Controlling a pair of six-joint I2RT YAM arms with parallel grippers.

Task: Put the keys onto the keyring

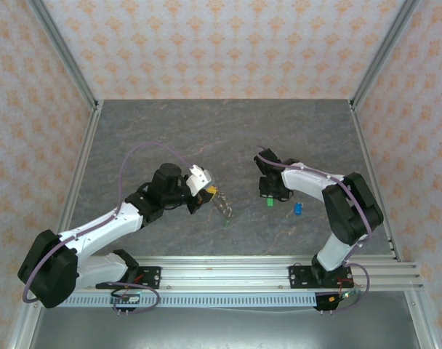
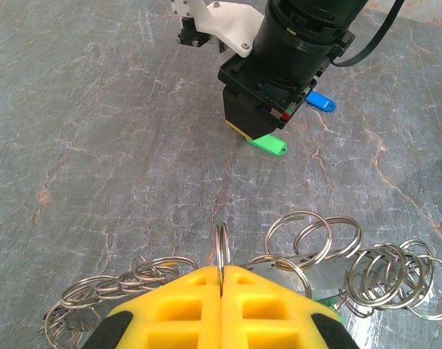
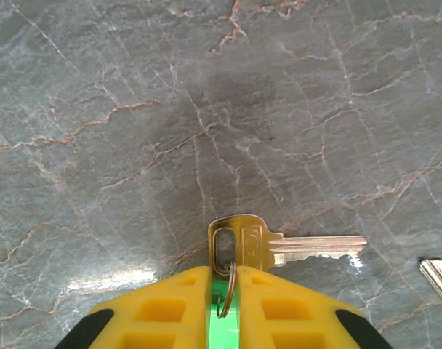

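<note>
The keyring [image 2: 308,236] is a loose cluster of silver split rings held up off the table, also seen left of centre from above as the keyring [image 1: 224,207]. My left gripper [image 2: 222,270] is shut on one upright ring of it; from above the left gripper [image 1: 209,190] sits at the cluster's upper left. A brass key [image 3: 294,247] lies flat, its green tag [image 3: 221,320] between the fingers of my right gripper [image 3: 221,273]. Seen from above, the right gripper [image 1: 270,198] is low over that green tag [image 1: 269,203]. A blue-tagged key [image 1: 298,209] lies just to its right.
The grey marble table [image 1: 206,138] is walled by patterned panels, with a metal rail along the near edge [image 1: 279,265]. The tip of another key [image 3: 439,280] lies at the right edge of the right wrist view. The blue tag [image 2: 320,102] shows behind the right gripper [image 2: 261,134].
</note>
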